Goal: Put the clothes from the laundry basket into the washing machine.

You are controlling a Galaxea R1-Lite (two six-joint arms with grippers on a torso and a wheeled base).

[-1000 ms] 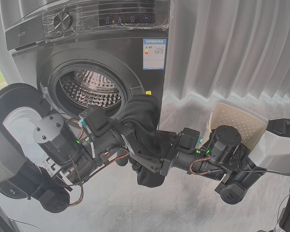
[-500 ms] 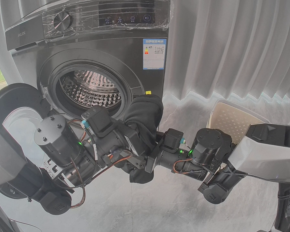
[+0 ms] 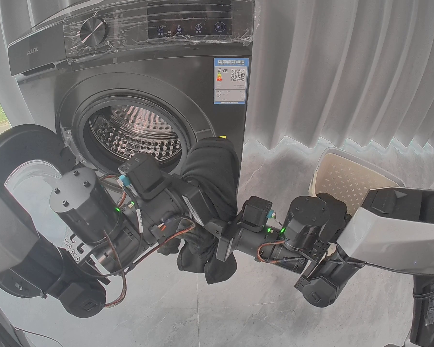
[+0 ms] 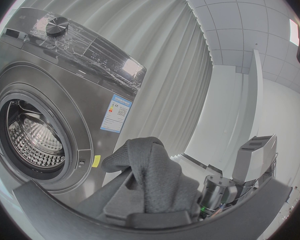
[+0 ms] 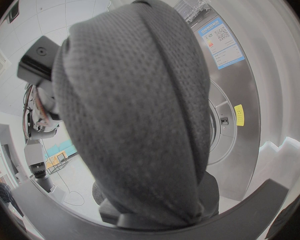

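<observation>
left arm (image 3: 87,208): black cylindrical joints, screwed end cap, green light, orange-brown cables | right arm (image 3: 304,227): black joints, green lights, orange cable, white-grey angular shell farthest from washing machine (image 3: 144,73)

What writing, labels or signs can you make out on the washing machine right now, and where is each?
On the washing machine:
Drawer front: a short brand mark in pale capitals.
Blue-edged label: coloured rating bars and a square code; print too small to read.
Control panel: four lit symbols; captions too small to read.
Yellow sticker: too small to read.
</observation>
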